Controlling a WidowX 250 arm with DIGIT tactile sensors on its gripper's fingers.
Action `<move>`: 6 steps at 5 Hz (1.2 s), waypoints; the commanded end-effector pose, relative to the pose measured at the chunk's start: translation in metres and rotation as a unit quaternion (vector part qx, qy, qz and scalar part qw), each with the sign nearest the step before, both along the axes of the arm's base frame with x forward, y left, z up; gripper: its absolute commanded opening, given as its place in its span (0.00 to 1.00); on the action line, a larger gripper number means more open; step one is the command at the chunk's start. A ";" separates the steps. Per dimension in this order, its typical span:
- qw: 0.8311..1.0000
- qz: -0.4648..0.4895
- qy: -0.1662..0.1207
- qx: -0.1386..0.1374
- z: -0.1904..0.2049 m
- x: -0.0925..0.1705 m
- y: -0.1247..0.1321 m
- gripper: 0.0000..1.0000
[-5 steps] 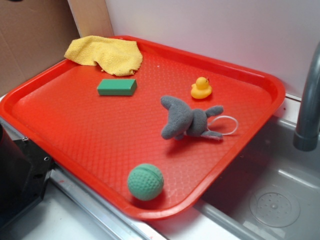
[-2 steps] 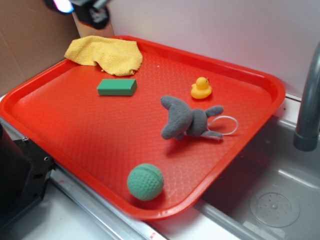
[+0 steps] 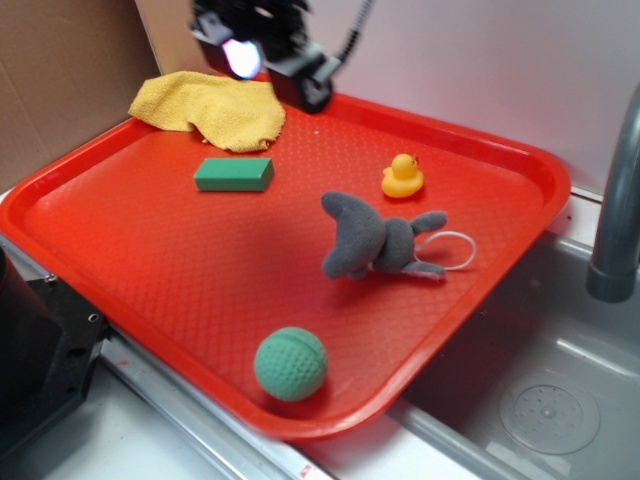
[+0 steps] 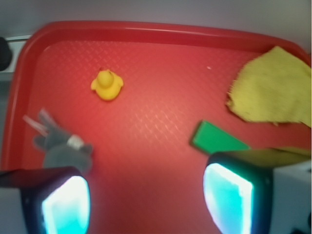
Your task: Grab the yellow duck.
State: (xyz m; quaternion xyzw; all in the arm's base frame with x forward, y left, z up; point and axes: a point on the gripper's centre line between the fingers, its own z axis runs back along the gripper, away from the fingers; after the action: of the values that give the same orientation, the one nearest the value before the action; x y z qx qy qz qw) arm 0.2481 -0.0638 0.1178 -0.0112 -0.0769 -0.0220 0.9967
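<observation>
My fingers [image 4: 66,204] stand wide apart and empty at the bottom of the wrist view, high at the top of the exterior frame. The yellow duck [image 3: 402,176] sits upright on the red tray [image 3: 520,215], upper left of my wrist view, near the grey plush toy [image 3: 375,240]. I should centre over it, then descend straight, clear of that plush.
</observation>
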 end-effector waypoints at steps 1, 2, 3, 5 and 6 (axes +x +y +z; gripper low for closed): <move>1.000 -0.014 -0.005 -0.015 -0.027 0.049 -0.023 1.00; 0.999 -0.046 0.024 -0.016 -0.057 0.067 -0.041 1.00; 0.997 -0.060 0.046 -0.015 -0.081 0.074 -0.046 1.00; 0.996 -0.070 0.053 -0.018 -0.092 0.075 -0.044 0.00; 0.996 -0.067 0.051 -0.016 -0.086 0.073 -0.039 0.00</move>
State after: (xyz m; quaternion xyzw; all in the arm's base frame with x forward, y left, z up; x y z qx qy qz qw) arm 0.3180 -0.1017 0.0194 -0.0286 -0.0050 -0.0853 0.9959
